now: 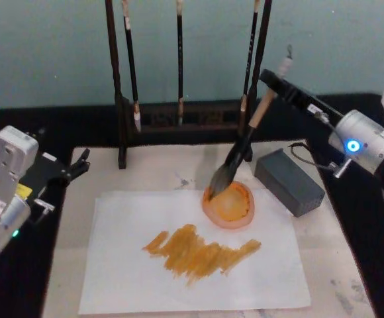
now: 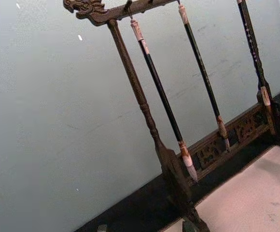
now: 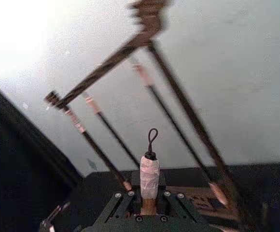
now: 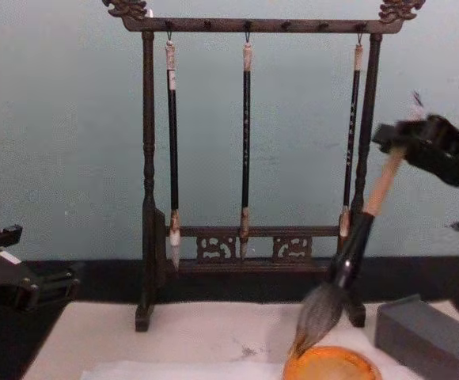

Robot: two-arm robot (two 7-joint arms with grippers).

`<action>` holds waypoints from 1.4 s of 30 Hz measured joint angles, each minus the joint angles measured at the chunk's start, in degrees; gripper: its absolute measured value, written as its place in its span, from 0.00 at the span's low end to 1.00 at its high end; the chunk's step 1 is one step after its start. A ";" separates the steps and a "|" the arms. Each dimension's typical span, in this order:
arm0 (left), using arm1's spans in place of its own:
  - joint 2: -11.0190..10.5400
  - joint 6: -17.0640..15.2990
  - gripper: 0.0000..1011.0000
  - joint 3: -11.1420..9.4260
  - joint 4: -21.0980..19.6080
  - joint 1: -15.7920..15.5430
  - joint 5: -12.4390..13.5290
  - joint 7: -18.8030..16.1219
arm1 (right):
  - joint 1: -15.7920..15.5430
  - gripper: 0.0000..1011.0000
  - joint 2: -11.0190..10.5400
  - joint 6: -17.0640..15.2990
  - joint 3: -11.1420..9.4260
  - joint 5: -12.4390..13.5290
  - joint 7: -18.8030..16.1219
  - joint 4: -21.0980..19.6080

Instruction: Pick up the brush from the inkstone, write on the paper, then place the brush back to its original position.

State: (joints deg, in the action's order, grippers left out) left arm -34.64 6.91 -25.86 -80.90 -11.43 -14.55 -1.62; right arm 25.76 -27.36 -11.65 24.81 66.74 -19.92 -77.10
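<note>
The right pincer (image 1: 270, 81) is clenched on the brush (image 1: 245, 142) at its tan upper handle. The brush tilts, bristles touching the left rim of the orange ink dish (image 1: 248, 217) at the far edge of the white paper (image 1: 132, 285), which carries orange-brown strokes (image 1: 198, 252). The left pincer (image 1: 78, 163) hangs beside the mat (image 1: 159, 169); it is open and empty

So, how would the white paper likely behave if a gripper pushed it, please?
The paper looks thin and lies flat, so it would probably buckle or slide rather than move stiffly. The orange dish rests on its far edge, likely pinning that side. The painted strokes may be wet and smear.
</note>
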 joint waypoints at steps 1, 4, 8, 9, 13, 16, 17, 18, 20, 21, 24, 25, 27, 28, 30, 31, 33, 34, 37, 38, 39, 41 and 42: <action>0.00 0.00 1.00 0.00 0.00 0.00 0.00 0.00 | 0.08 0.17 -0.20 0.26 0.40 -0.67 0.21 -0.64; 0.00 0.00 1.00 0.00 0.00 0.00 0.00 0.00 | 0.45 0.17 -1.07 1.46 2.54 -4.69 1.27 -4.09; 0.00 0.00 1.00 0.00 0.00 0.00 0.00 0.00 | 0.81 0.17 -1.36 1.95 4.61 -8.98 1.79 -7.19; 0.00 0.00 1.00 0.00 0.00 0.00 0.00 0.00 | 0.88 0.17 -1.35 1.95 5.00 -9.75 1.80 -7.62; 0.00 0.00 1.00 0.00 0.00 0.00 0.00 0.00 | 1.38 0.17 -0.99 1.85 6.72 -12.74 1.54 -9.17; 0.00 0.00 1.00 0.00 0.00 0.00 0.00 0.00 | 1.76 0.17 -0.47 1.60 8.09 -14.87 1.05 -9.74; 0.00 0.00 1.00 0.00 0.00 0.00 0.00 0.00 | 1.95 0.17 -0.20 1.50 8.63 -15.80 0.79 -9.84; 0.00 0.00 1.00 0.00 0.00 0.00 0.00 0.00 | 2.05 0.17 -0.04 1.45 8.96 -16.31 0.62 -9.85; 0.00 0.00 1.00 0.00 0.00 0.00 0.00 0.00 | 2.24 0.17 0.28 1.39 9.63 -17.32 0.37 -9.85; 0.00 0.00 1.00 0.00 0.00 0.00 0.00 0.00 | 2.33 0.17 0.43 1.38 9.95 -17.86 0.29 -9.85; 0.00 0.00 1.00 0.00 0.00 0.00 0.00 0.00 | 2.63 0.17 0.96 1.54 11.38 -20.80 -0.02 -9.74; 0.00 0.00 1.00 0.00 0.00 0.00 0.00 0.00 | 2.68 0.17 1.05 1.60 11.68 -21.41 -0.04 -9.70; 0.00 0.00 1.00 0.00 0.00 0.00 0.00 0.00 | 2.79 0.17 1.33 1.83 12.45 -23.14 -0.07 -9.56; 0.00 0.00 1.00 0.00 0.00 0.00 0.00 0.00 | 2.83 0.17 1.42 1.93 12.65 -23.62 -0.10 -9.48; 0.00 0.00 1.00 0.00 0.00 0.00 0.00 0.00 | 2.96 0.17 1.70 2.12 13.18 -25.03 -0.31 -9.18; 0.00 0.00 1.00 0.00 0.00 0.00 0.00 0.00 | 2.99 0.17 1.79 2.18 13.32 -25.39 -0.39 -9.12; 0.00 0.00 1.00 0.00 0.00 0.00 0.00 0.00 | 3.02 0.17 1.99 2.26 13.58 -26.06 -0.55 -8.93; 0.00 0.00 1.00 0.00 0.00 0.00 0.00 0.00 | 3.04 0.17 2.09 2.30 13.69 -26.36 -0.63 -8.83; 0.00 0.00 1.00 0.00 0.00 0.00 0.00 0.00 | 3.14 0.17 2.65 2.39 13.98 -27.71 -0.96 -8.07; 0.00 0.00 1.00 0.00 0.00 0.00 0.00 0.00 | 3.14 0.17 2.76 2.41 14.01 -27.91 -0.98 -7.89; 0.00 0.00 1.00 0.00 0.00 0.00 0.00 0.00 | 3.15 0.17 2.89 2.44 14.04 -28.17 -0.99 -7.67; 0.00 0.00 1.00 0.00 0.00 0.00 0.00 0.00 | 3.17 0.17 3.10 2.57 14.08 -28.74 -0.98 -7.22; 0.00 0.00 1.00 0.00 0.00 0.00 0.00 0.00 | 3.18 0.17 3.29 2.71 14.09 -29.37 -0.89 -6.85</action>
State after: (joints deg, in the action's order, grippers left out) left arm -34.64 6.90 -25.86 -80.90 -11.43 -14.55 -1.62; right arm 28.94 -24.08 -8.94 38.90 37.37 -20.81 -83.95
